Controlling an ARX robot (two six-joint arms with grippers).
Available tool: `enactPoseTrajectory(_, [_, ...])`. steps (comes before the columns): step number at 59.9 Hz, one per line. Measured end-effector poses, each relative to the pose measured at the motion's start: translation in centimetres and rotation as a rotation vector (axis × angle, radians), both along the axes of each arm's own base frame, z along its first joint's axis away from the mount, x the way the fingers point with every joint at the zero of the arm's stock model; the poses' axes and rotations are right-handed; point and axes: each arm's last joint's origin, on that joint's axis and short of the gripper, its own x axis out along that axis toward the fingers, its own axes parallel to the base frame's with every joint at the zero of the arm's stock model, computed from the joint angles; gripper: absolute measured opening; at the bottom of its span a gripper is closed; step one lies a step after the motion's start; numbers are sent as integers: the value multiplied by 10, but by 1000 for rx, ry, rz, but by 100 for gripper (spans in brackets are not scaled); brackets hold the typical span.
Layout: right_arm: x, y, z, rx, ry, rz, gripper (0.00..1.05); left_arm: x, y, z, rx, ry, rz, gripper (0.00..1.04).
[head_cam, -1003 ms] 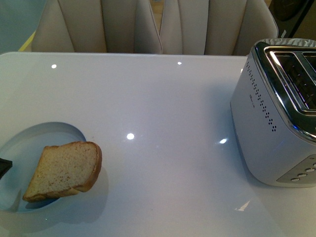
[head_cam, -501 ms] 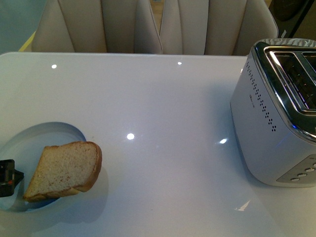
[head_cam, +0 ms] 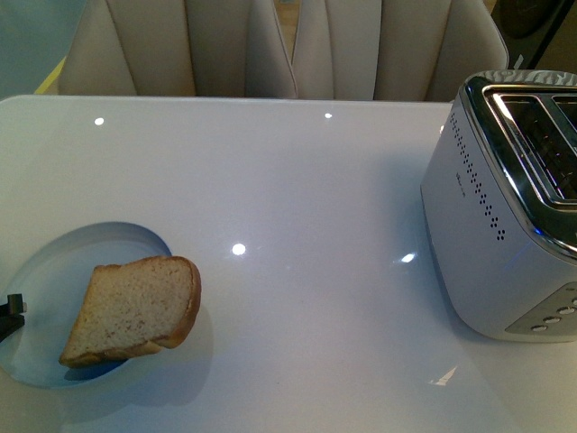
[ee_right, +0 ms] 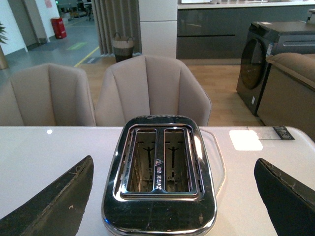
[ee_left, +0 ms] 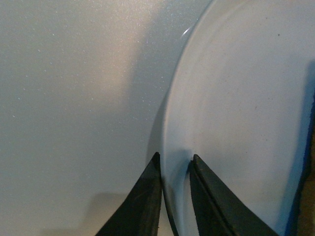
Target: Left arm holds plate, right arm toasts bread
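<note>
A slice of light brown bread [head_cam: 135, 308] lies on the pale blue plate [head_cam: 54, 271] at the table's front left, its rounded top hanging over the plate's right rim. At the plate's left edge only a dark tip of my left gripper [head_cam: 11, 311] shows. The left wrist view has its two black fingers [ee_left: 147, 196] shut on the plate [ee_left: 236, 98], one on each side of the rim. My right gripper [ee_right: 172, 196] stands wide open above the toaster [ee_right: 160, 169], whose two slots are empty. In the front view the right arm is out of sight.
The silver toaster [head_cam: 505, 207] stands at the table's right edge on the glossy white table [head_cam: 297, 198]. Beige chairs [head_cam: 288, 45] line the far side. Behind them in the right wrist view are a washing machine [ee_right: 268, 64] and a sofa.
The plate with the bread has shifted a little to the right and up in the front view. The left gripper's tip now shows smaller at the plate's left rim.
</note>
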Motion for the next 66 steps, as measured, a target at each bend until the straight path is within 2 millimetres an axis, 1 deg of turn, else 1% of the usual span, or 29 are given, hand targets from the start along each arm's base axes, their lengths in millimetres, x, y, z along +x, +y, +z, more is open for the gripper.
enactPoseTrajectory(4, [0,0,0,0,0,0,96,-1,3,2,-49,6,37,3])
enactPoseTrajectory(14, [0,0,0,0,0,0,96,-8,9,9,-135,31,106,3])
enactPoseTrajectory(18, [0,0,0,0,0,0,96,-13,11,17,-171,27,128,3])
enactPoseTrajectory(29, [0,0,0,0,0,0,96,-17,17,38,-209,-4,170,3])
enactPoseTrajectory(40, [0,0,0,0,0,0,96,-20,15,60,-262,-32,194,3])
enactPoseTrajectory(48, [0,0,0,0,0,0,96,-19,9,80,-272,-63,198,3])
enactPoseTrajectory(54, [0,0,0,0,0,0,96,-16,0,97,-291,-88,194,3])
enactPoseTrajectory(66, [0,0,0,0,0,0,96,-7,-29,129,-330,-118,175,3])
